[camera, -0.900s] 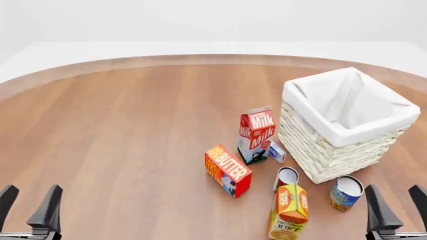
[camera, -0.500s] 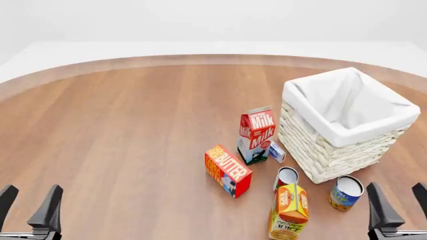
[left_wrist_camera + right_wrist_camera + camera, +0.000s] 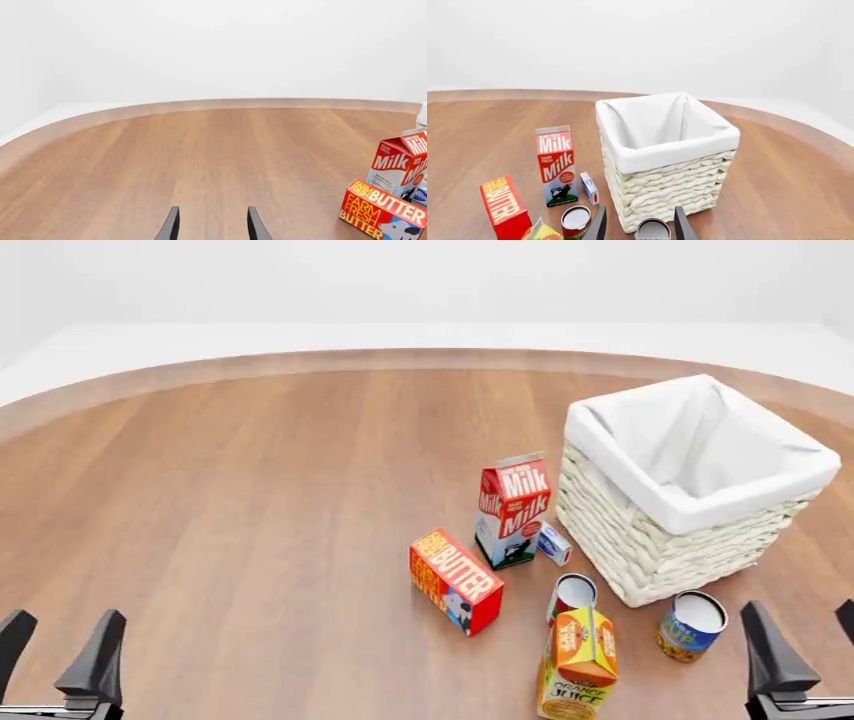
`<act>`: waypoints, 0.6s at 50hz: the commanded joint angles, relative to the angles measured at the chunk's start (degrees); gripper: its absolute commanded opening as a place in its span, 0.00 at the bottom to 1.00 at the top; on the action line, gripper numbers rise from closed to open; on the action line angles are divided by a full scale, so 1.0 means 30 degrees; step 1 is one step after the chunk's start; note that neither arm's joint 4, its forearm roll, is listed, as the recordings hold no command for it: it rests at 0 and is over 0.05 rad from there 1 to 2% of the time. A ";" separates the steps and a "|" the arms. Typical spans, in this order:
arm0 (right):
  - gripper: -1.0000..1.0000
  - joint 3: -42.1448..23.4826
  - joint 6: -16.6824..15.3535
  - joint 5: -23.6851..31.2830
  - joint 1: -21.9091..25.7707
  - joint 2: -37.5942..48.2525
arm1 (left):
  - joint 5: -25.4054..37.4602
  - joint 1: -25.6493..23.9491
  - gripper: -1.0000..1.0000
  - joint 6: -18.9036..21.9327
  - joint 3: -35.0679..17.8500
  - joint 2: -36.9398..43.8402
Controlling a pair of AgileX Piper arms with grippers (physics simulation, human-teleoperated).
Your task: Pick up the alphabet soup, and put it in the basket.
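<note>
From the left wrist, the left gripper (image 3: pixel 212 227) shows only two dark fingertips with a clear gap between them, released and holding nothing. Bare wooden table (image 3: pixel 200 150) stretches ahead; the milk carton (image 3: pixel 400 167) and the butter box (image 3: pixel 381 209) sit far off to one side. This arm seems parked out of the way, since nothing it needs lies in front of it.

In the front view, the soup can (image 3: pixel 691 625) stands upright on the table, just beside the near corner of the basket (image 3: pixel 641 550) and close in front of the right gripper (image 3: pixel 801 665). That gripper's fingers are spread apart and empty, as are those of the left one at the opposite near corner. The can has a blue label turning yellow-orange lower down and a flat pale top. To its left stand the juice carton (image 3: pixel 577 665) and, behind that, a smaller red-and-white can (image 3: pixel 573 595). The right arm looks the natural one for the pick, being nearest.

From the right wrist, the can's rim (image 3: pixel 653 229) peeks up between the open fingertips, with the basket right behind it. The gripper appears lined up on the can so that a lowering move would bring the fingers around it.
</note>
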 commanded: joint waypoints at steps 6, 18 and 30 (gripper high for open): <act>1.00 -0.0566 0.0033 0.1406 -0.0153 -0.0221 | 0.0000 0.0000 1.00 0.0000 0.0000 0.0000; 1.00 -0.0184 0.0018 0.1714 -0.0760 0.0010 | 0.0000 0.0000 1.00 0.0000 0.0000 0.0000; 1.00 0.0921 0.0013 0.0431 -0.1086 0.1291 | 0.0000 0.0000 1.00 0.0000 0.0000 0.0000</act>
